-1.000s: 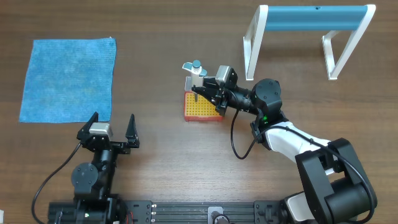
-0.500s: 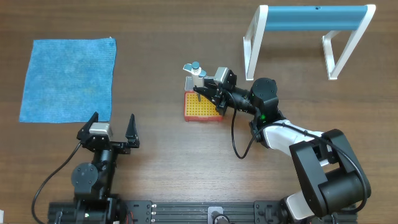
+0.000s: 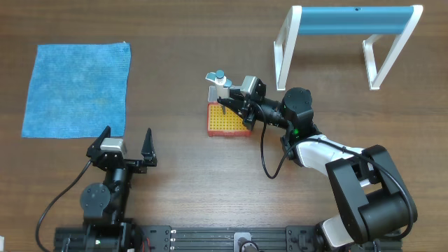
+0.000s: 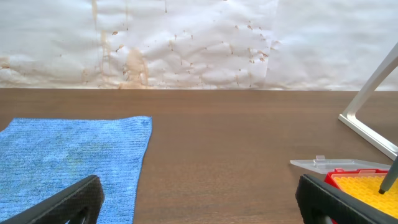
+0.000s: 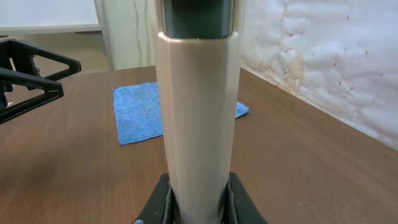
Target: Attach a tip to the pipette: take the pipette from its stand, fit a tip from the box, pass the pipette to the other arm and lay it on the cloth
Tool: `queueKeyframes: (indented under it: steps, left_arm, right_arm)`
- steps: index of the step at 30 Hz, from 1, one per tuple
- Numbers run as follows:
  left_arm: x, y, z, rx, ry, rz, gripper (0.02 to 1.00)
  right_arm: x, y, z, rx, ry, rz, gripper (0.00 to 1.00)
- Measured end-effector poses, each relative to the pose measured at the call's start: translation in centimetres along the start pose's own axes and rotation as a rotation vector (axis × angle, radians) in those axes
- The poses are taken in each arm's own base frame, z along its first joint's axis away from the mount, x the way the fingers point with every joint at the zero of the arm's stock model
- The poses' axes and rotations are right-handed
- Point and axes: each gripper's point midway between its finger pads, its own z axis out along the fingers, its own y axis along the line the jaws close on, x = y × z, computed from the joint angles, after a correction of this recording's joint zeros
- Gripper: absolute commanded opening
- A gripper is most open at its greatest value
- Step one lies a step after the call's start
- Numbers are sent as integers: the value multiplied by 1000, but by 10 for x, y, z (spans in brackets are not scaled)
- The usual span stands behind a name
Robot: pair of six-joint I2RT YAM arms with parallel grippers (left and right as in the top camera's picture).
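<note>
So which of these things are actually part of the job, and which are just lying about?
In the job: pipette, held in the right pincer; yellow tip box; white stand; blue cloth; left pincer, open.
Just there: wooden table; crinkled paper on the wall.

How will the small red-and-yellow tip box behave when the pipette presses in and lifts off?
Probably light: the small red-and-yellow plastic tip box sits loose on the brown wooden table, nothing clamping it, so it may slide or lift with the white pipette. Its low, flat base looks unlikely to tip.
</note>
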Motion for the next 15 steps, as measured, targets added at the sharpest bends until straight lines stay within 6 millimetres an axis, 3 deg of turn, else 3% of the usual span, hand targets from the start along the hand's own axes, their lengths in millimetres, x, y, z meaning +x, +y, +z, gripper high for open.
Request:
queueKeyframes:
  steps: [15]
  left_arm:
    - [0, 0, 0, 0, 0, 0, 998]
  right_arm:
    - [2, 2, 0, -10, 6, 23, 77]
